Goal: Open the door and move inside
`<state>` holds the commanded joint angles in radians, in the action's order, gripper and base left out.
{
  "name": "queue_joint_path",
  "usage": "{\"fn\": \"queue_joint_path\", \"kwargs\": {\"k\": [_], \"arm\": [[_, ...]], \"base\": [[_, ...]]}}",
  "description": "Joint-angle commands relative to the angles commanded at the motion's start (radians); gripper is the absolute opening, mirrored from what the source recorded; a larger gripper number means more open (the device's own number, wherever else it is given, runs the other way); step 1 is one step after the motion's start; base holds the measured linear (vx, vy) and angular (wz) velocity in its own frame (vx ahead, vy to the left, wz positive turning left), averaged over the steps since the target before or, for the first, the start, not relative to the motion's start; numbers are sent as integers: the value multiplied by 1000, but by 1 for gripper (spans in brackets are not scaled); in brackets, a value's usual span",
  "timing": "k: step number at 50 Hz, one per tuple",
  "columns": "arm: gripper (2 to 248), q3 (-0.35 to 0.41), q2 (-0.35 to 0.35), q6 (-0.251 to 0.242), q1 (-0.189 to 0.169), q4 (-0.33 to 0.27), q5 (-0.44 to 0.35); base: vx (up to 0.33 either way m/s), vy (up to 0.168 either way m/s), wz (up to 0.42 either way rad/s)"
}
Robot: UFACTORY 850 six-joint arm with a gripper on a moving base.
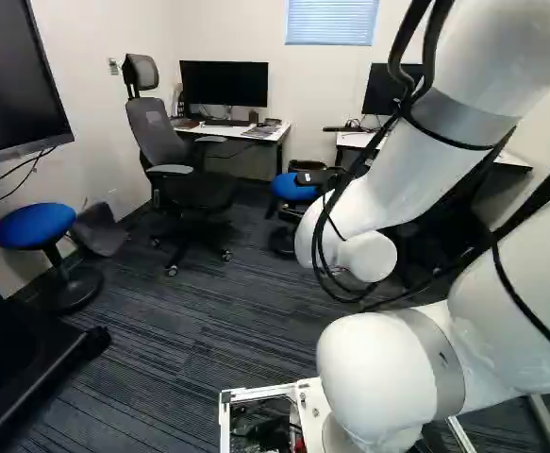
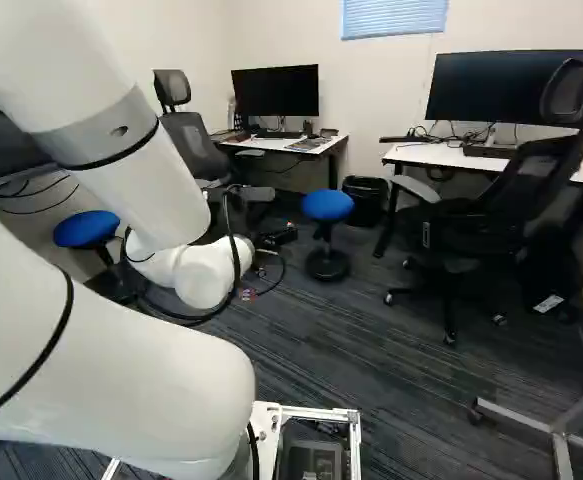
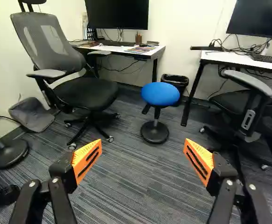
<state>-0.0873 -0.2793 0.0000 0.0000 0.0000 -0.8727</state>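
A: Count, please, from where we stand.
B: Desks, two: one by the grey chair (image 3: 47,42), one by the black chair (image 2: 521,200). Chairs, two. Monitors (image 2: 276,93), two, one per desk. Blue stools, two: one (image 3: 160,93) ahead of the gripper (image 2: 277,236), one (image 1: 35,225) at the left of the left base view. Bin (image 2: 369,200), one, between the desks. Wall screen (image 1: 10,75), one. Blind (image 1: 331,21), one.
A: Door: place, facing, long axis?
B: Cannot tell its place, which way it points, or how its long axis runs.
A: Tool?
B: Arm (image 1: 378,198), one; fingers, two, each with an orange pad (image 3: 87,161). They stand wide apart, carpet (image 3: 136,182) visible between them, nothing gripped.
A: Aim?
B: Ahead, over the carpet; the nearer stool lies beyond the gap.
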Motion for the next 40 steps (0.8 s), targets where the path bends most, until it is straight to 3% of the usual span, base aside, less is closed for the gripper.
{"fn": "queue_joint_path", "kwargs": {"k": [30, 40], "arm": [[247, 0, 0, 0, 0, 0, 0], [247, 0, 0, 0, 0, 0, 0]], "base": [[178, 46, 209], [183, 16, 68]]}}
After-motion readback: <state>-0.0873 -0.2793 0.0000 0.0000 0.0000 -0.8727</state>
